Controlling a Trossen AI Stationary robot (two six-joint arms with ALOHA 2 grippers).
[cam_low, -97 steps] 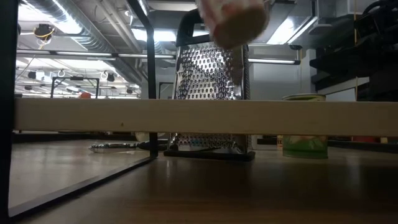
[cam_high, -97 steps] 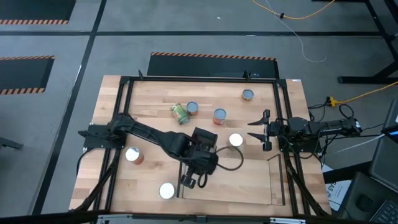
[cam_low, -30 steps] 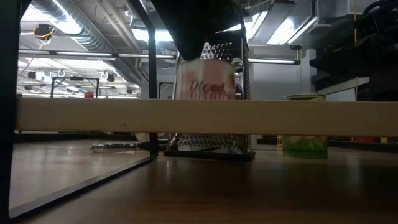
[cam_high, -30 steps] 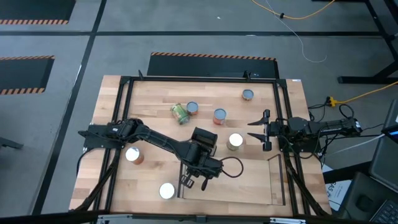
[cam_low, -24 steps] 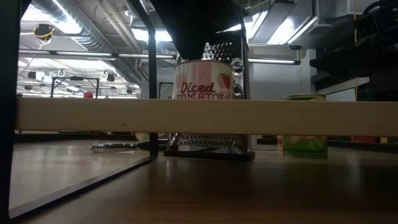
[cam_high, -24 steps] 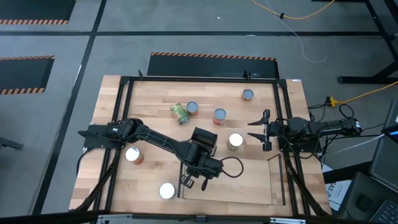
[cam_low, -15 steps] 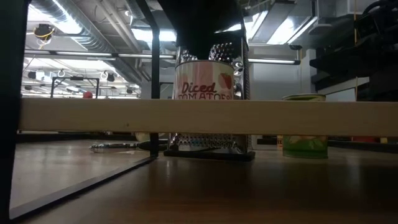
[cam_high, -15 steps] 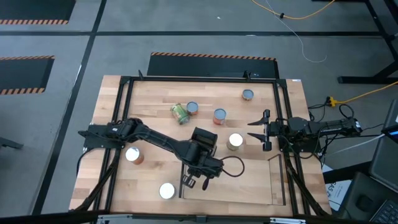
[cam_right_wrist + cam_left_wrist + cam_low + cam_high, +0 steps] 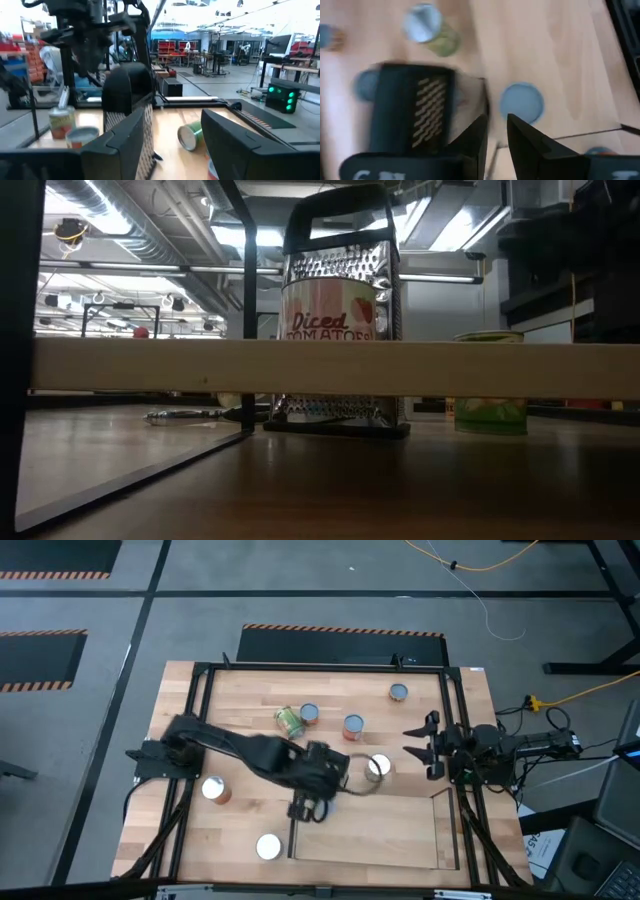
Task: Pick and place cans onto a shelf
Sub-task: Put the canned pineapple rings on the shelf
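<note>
**Two dark robot arms**

The left arm (image 9: 230,748) is matte black, built of thick rounded segments, with a thin black cable looping beside its wrist. The right arm (image 9: 500,745) is equally dark and blocky, ending in two wedge-shaped black fingers (image 9: 230,145).

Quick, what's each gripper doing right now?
Left gripper: open, empty, above the shelf by its left rail.
Right gripper: open, empty, rising at the table's right edge.

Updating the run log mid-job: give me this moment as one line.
left hand: open, empty, over shelf edge | diced tomatoes can: upright on shelf | right hand: open, rising at right side
</note>
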